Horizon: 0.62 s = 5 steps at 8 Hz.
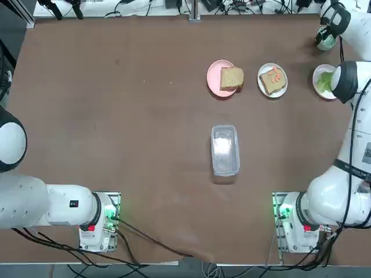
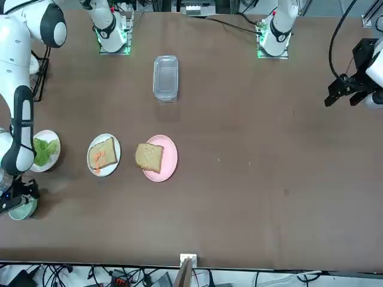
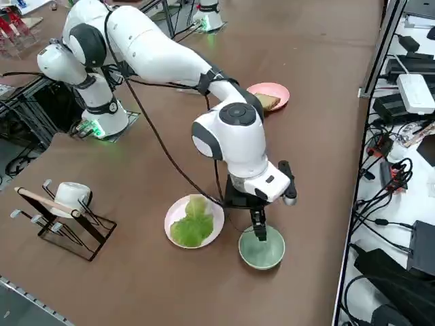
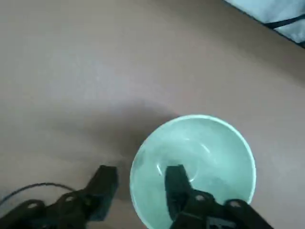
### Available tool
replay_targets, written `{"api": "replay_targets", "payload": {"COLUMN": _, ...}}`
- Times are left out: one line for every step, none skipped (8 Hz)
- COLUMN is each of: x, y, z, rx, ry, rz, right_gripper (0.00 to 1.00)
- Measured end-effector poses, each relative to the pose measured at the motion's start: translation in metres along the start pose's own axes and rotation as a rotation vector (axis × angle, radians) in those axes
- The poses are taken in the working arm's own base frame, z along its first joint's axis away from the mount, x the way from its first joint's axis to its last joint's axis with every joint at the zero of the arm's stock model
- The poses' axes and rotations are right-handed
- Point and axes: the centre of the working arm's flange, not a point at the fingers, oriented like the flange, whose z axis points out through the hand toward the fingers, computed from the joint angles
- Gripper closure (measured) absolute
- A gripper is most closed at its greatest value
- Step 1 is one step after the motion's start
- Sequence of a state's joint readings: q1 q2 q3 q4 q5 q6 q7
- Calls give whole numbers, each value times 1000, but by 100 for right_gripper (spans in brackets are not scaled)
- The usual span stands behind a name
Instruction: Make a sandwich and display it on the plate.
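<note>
two bread slices (image 1: 232, 77) soft, crumbly, light; hold gently by edges. right gripper (image 4: 138, 188) hangs spread, empty, astride green bowl (image 4: 195, 167) rim.

bare table centre, clear box (image 1: 225, 149) mid-table, plates (image 1: 272, 80) seemingly clustered beyond

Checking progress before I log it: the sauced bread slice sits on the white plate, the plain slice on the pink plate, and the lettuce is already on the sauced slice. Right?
Not quite. The lettuce lies on its own plate, apart from the sauced slice; the top view shows this. The rest holds.
</note>
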<state>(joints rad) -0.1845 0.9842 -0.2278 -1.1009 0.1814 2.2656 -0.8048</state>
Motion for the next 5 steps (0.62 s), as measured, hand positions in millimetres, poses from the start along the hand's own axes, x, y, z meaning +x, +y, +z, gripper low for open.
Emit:
{"api": "replay_targets", "payload": {"x": 6, "y": -5, "z": -8, "rx": 19, "ry": -12, "rz": 16, "right_gripper": 11}}
{"api": "replay_targets", "payload": {"x": 13, "y": -10, "z": -25, "rx": 36, "ry": -20, "rz": 39, "right_gripper": 0}}
{"api": "replay_targets", "payload": {"x": 24, "y": -16, "z": -52, "rx": 50, "ry": -20, "rz": 64, "right_gripper": 0}}
{"api": "replay_targets", "payload": {"x": 34, "y": -26, "z": -85, "rx": 76, "ry": -30, "rz": 100, "right_gripper": 0}}
{"api": "replay_targets", "payload": {"x": 46, "y": -43, "z": -119, "rx": 106, "ry": -45, "rz": 152, "right_gripper": 0}}
